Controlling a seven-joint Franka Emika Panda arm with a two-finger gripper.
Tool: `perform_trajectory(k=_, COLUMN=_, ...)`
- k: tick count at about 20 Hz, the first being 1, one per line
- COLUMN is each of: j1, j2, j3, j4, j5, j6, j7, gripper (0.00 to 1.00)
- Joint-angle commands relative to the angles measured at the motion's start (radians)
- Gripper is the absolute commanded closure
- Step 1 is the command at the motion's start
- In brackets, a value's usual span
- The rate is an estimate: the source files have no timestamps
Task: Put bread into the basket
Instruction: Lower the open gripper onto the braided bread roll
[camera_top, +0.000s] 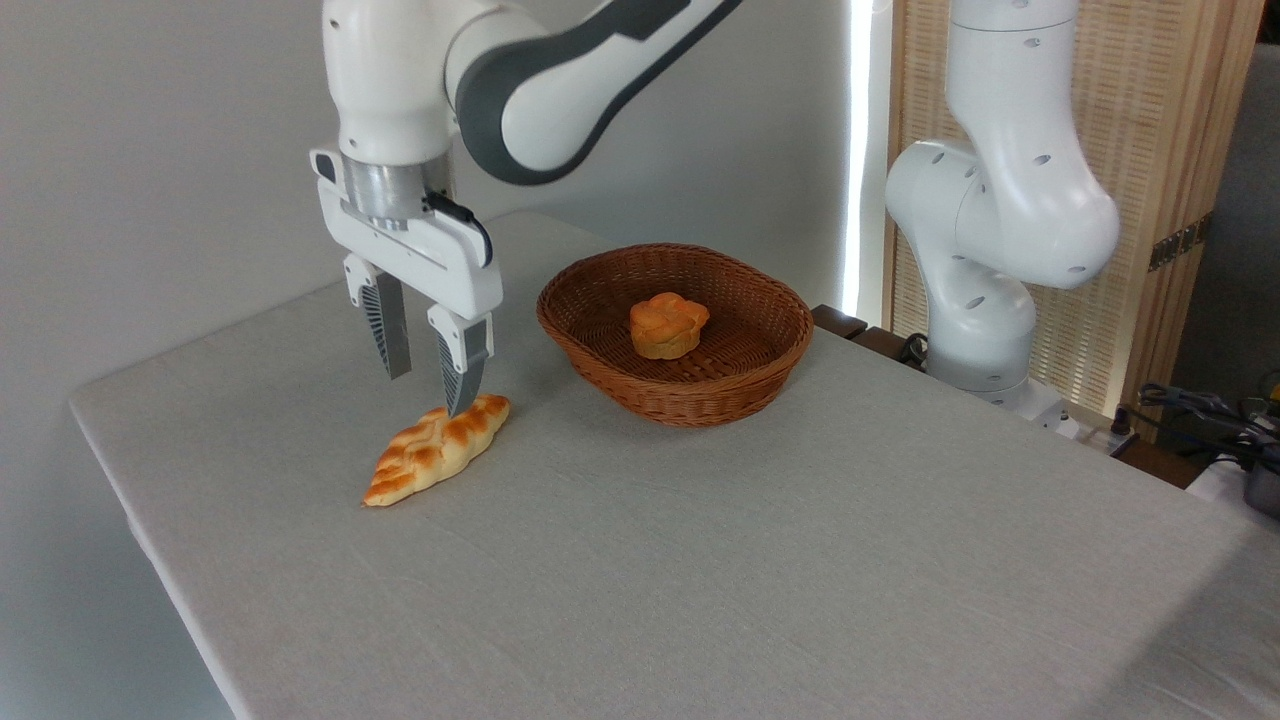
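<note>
two fingers of my gripper (428, 388) hang spread just above the bread (437, 449), which lies on the table (700, 560) left of the basket (676, 330) holding a bun (668, 324).

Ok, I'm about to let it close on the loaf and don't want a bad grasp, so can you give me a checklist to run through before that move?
1. Jaws apart: ok. The gripper is open, fingers spread.
2. Gripper over the bread: ok, but above its right end, not its middle.
3. Fingers straddling the loaf: cannot tell. The near fingertip overlaps the loaf in this view; depth is unclear.
4. Bread lying flat on the table: ok, and nothing else touches it.
5. Room in the basket: ok. A small round bun already sits at its centre.
6. Path to the basket: ok. Only bare cloth lies between them.
</note>
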Motion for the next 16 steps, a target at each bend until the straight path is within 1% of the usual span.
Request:
perform_trajectory(k=1, j1=0.005, j2=-0.011, j3=-0.011, j4=-0.065, j5=0.002, j6=0.069, j7=-0.021, gripper=0.00)
perform_trajectory(k=3, j1=0.005, j2=-0.011, j3=-0.011, j4=-0.082, j5=0.037, j6=0.072, j7=-0.023, gripper=0.00)
perform_trajectory(k=4, j1=0.004, j2=-0.008, j3=-0.012, j4=-0.091, j5=0.040, j6=0.082, j7=-0.021, gripper=0.00)
perform_trajectory(k=7, j1=0.001, j2=-0.003, j3=-0.014, j4=-0.132, j5=0.040, j6=0.164, j7=-0.021, gripper=0.00)
perform_trajectory(k=9, j1=0.001, j2=0.009, j3=-0.031, j4=-0.142, j5=0.040, j6=0.201, j7=-0.025, gripper=0.00)
perform_trajectory(k=12, j1=0.001, j2=0.016, j3=-0.032, j4=-0.143, j5=0.040, j6=0.214, j7=-0.025, gripper=0.00)
perform_trajectory(k=13, j1=-0.001, j2=0.018, j3=-0.032, j4=-0.143, j5=0.040, j6=0.216, j7=-0.025, gripper=0.02)
perform_trajectory(k=14, j1=-0.001, j2=0.020, j3=-0.032, j4=-0.143, j5=0.040, j6=0.216, j7=-0.023, gripper=0.15)
perform_trajectory(k=16, j1=0.001, j2=0.020, j3=-0.032, j4=-0.143, j5=0.040, j6=0.216, j7=-0.017, gripper=0.46)
